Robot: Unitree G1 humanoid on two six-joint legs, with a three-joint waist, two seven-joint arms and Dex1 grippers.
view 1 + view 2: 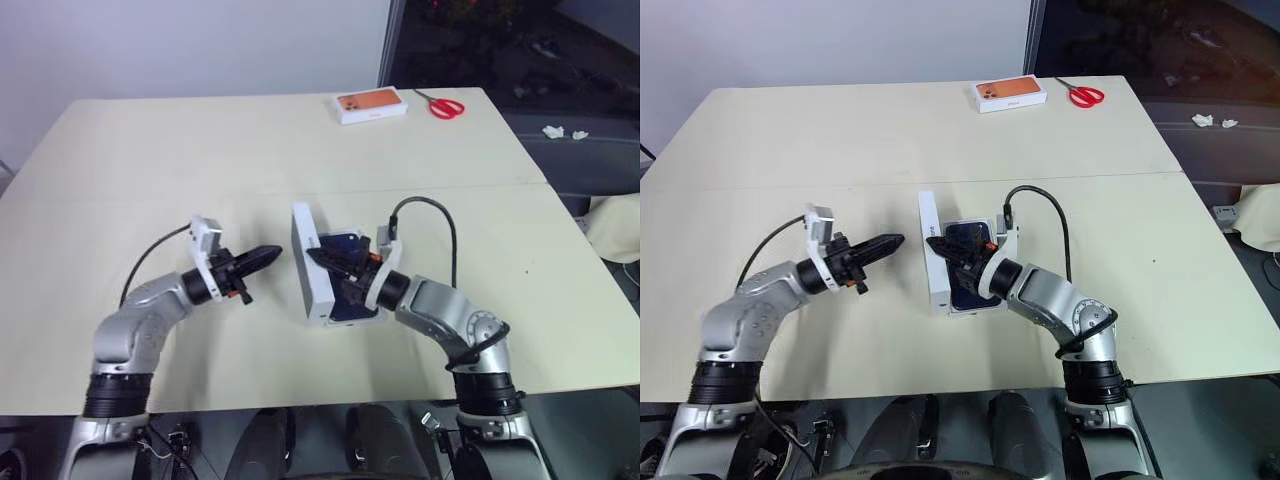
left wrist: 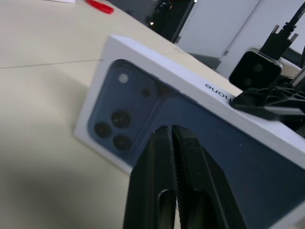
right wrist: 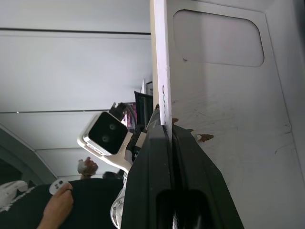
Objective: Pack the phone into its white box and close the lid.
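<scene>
The lid [image 1: 308, 270] stands on its long edge at the table's middle, leaning a little. Its printed dark blue phone picture [image 2: 143, 109] faces my left gripper [image 1: 272, 253], which is shut on nothing and points at that face from a short gap away. My right gripper [image 1: 318, 257] is shut on the lid's upper side wall, and its wrist view looks along the lid's white inner side [image 3: 228, 95]. Behind the lid and under the right hand, the dark navy phone [image 1: 347, 243] lies flat in the white box [image 1: 345, 321], partly hidden.
A white box with an orange phone picture [image 1: 370, 105] and red scissors [image 1: 445, 105] lie at the table's far edge. A seam crosses the tabletop behind the lid. A person's hand [image 3: 57, 205] shows in the right wrist view.
</scene>
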